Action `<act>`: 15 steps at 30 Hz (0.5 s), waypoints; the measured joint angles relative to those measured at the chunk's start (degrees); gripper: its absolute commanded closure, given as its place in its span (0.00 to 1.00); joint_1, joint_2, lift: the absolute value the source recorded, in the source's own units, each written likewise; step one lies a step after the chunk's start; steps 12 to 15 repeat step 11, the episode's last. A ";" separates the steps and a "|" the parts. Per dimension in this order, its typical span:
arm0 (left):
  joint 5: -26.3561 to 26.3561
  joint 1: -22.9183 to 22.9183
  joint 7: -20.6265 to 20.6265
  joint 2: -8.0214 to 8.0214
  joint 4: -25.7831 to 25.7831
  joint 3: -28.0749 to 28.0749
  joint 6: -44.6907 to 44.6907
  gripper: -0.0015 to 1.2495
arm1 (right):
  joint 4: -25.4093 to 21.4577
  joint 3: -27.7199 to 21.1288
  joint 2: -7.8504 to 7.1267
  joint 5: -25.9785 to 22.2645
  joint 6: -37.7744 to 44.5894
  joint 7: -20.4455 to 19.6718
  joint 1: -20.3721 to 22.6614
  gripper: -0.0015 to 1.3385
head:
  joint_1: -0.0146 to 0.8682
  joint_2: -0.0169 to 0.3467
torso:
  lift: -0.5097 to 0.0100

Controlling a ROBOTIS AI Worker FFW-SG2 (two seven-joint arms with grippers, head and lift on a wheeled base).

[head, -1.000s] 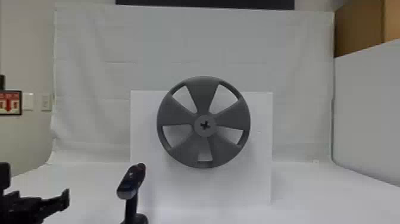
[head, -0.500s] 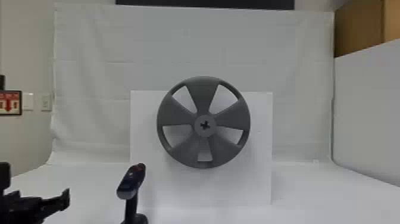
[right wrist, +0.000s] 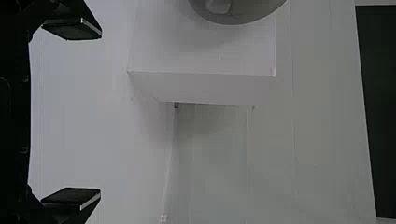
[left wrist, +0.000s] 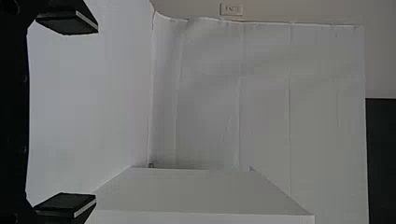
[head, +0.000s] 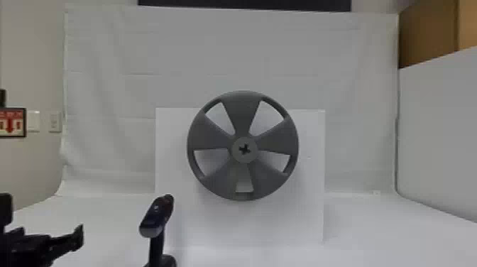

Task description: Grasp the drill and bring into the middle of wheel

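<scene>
staying put, left gripper (head: 45, 219), jaws apart, upright drill (head: 155, 219), grey wheel (head: 244, 150)

Matt grey wheel (head: 241, 117), glossy dark drill (head: 156, 216), creased white cloth backdrop (head: 319, 53).
The wheel looks like smooth, dull plastic from rim to hub; the drill looks like hard plastic, with bright glints along its rounded top. The cloth hangs in a soft, matt sheet with faint fold lines and rippled edges. The white block (head: 305, 220) behind the wheel is flat, smooth and matt, as is the white counter (head: 372, 227). At upper right, the brown box (head: 429, 35) has the dull, papery look of cardboard.
</scene>
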 measured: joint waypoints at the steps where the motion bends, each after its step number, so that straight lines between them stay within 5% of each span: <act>1: 0.00 0.00 0.00 0.00 0.00 0.00 0.00 0.00 | 0.00 0.00 0.00 0.00 0.00 0.00 0.00 0.08 | 0.02 0.05 | 0.20; 15: -0.10 0.00 0.00 0.00 0.09 -0.02 0.00 0.00 | 0.01 0.02 -0.08 0.18 0.00 0.00 -0.04 0.08 | 0.02 0.05 | 0.20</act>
